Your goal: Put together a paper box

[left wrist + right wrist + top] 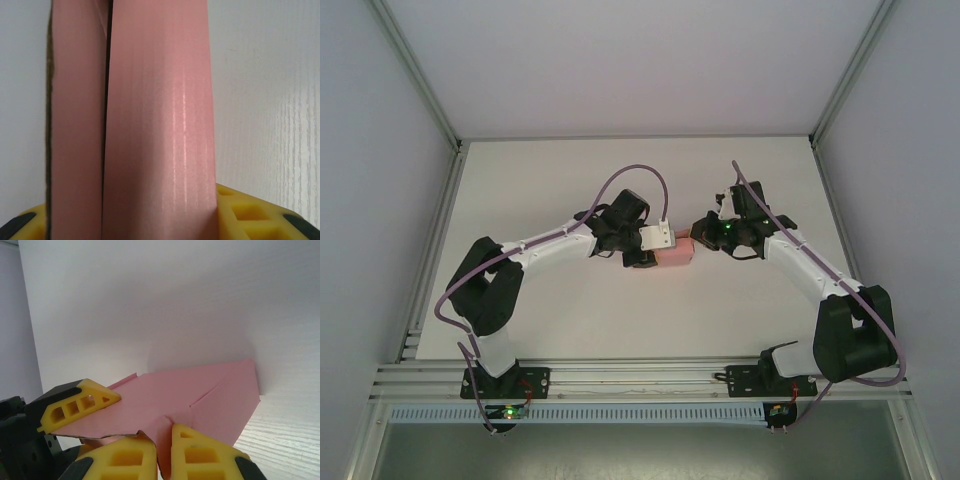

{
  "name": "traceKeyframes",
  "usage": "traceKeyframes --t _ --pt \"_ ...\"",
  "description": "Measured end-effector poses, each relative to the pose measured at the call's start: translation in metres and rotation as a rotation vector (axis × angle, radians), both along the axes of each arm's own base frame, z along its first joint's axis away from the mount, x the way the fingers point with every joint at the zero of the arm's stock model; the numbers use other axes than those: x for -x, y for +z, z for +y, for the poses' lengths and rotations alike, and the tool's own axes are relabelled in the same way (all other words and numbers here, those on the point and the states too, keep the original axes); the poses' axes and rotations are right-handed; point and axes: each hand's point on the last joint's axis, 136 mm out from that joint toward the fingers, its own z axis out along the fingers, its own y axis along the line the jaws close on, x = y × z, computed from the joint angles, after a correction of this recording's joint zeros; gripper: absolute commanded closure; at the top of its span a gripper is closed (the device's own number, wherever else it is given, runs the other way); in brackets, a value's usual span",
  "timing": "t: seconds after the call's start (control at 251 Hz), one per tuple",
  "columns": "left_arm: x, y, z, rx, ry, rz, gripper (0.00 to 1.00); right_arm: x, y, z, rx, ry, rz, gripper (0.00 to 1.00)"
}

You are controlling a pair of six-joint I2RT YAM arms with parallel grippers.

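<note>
The pink paper box (pixel 675 257) is held between both grippers at the middle of the table. In the left wrist view the paper box (pixel 160 125) stands as two tall pink panels with a dark seam between them, and my left gripper (pixel 135 222) is shut on it, a yellow finger (pixel 250 215) pressed against its right side. My left gripper (pixel 648 252) is at the box's left end, my right gripper (pixel 703 243) at its right end. In the right wrist view my right gripper (pixel 164 452) is shut on a folded flap of the paper box (pixel 200 390); the left gripper's finger (pixel 82 400) rests on top of the card.
The white table (pixel 620 190) is walled on the left, right and back by grey enclosure panels. An aluminium rail (pixel 640 380) runs along the near edge with both arm bases on it. Purple cables (pixel 630 180) arc over the arms.
</note>
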Motion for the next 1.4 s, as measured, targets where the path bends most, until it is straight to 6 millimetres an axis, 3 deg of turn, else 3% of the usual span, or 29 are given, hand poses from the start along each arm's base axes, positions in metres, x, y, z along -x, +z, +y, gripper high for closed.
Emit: traceKeyframes --t 0.188,0.814,1.069,1.125,1.401 --pt "0.003 -0.005 -0.002 -0.005 -0.009 0.014 0.59 0.007 -0.011 -0.008 0.104 0.075 -0.038 0.9" --pt "0.001 -0.005 -0.009 0.011 -0.023 0.028 0.6 0.01 -0.014 -0.019 0.365 0.246 -0.375 0.92" --pt "0.001 -0.006 -0.008 0.01 -0.019 0.033 0.6 0.012 -0.014 -0.015 0.373 0.222 -0.409 0.93" --pt "0.002 -0.006 -0.008 0.008 -0.019 0.035 0.6 0.013 -0.014 -0.014 0.376 0.211 -0.423 1.0" --pt "0.007 -0.006 -0.009 0.017 -0.045 0.053 0.59 0.025 -0.017 -0.017 0.397 0.15 -0.528 1.0"
